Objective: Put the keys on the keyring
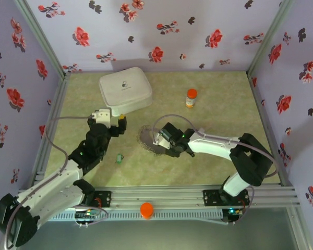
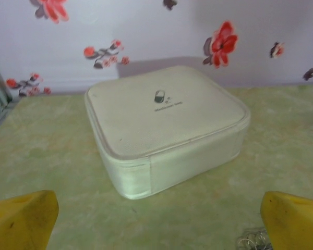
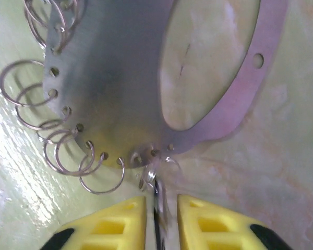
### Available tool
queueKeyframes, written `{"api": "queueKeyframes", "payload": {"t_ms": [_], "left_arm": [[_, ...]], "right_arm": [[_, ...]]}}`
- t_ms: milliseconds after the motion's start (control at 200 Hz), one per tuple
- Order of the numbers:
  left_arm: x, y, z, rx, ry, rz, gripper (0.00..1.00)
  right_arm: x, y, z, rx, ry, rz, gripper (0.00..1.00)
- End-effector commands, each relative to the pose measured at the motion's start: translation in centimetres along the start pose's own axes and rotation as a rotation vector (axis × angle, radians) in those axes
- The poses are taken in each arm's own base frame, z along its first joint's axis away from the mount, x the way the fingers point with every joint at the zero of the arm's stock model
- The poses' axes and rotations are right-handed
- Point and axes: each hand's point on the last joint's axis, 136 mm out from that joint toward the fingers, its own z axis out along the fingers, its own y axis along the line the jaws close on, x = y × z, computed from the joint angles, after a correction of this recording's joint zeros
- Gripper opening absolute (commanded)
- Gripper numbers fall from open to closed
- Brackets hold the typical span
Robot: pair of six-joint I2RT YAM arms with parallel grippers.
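The left gripper (image 2: pixel 156 223) is wide open, holding nothing, facing a white case (image 2: pixel 161 120) with a pill picture and tiny words too blurry to read. The green key (image 1: pixel 119 158) lies alone on the table (image 1: pixel 219 120). The keyring (image 3: pixel 115 78), a grey plate with wire rings, lies just beside the slightly parted right gripper (image 3: pixel 161 219).

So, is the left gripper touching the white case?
Apart. In the left wrist view, bare table lies between the left gripper and the case.
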Motion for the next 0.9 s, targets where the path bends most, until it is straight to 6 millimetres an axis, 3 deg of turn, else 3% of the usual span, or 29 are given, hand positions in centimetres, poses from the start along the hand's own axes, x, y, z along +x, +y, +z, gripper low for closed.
{"api": "queueKeyframes", "payload": {"t_ms": [0,160,325,555,740,895], "left_arm": [[1.5,0.2,0.5,-0.002,0.119,-0.062,1.0],[2.8,-0.9,1.3,0.034,0.215,-0.057,0.99],[5.7,-3.5,2.1,0.079,0.399,-0.006,0.99],[9.3,-10.7,1.3,0.256,0.473,-0.017,0.9],[12.4,-12.9,0.4,0.298,0.522,-0.065,0.78],[13.7,-13.9,0.4,0.32,0.538,-0.097,0.76]], "right_arm": [[0.5,-0.5,-1.3,0.014,-0.009,0.018,0.36],[-2.4,-1.4,-5.8,-0.035,-0.27,0.239,0.48],[-2.9,-2.3,-7.1,-0.046,-0.379,0.652,0.48],[0.0,-1.4,-5.4,-0.111,-0.288,1.228,0.42],[-0.6,1.2,-3.5,-0.28,-0.238,1.312,0.34],[-0.4,2.0,-1.4,-0.31,-0.176,1.33,0.31]]}}
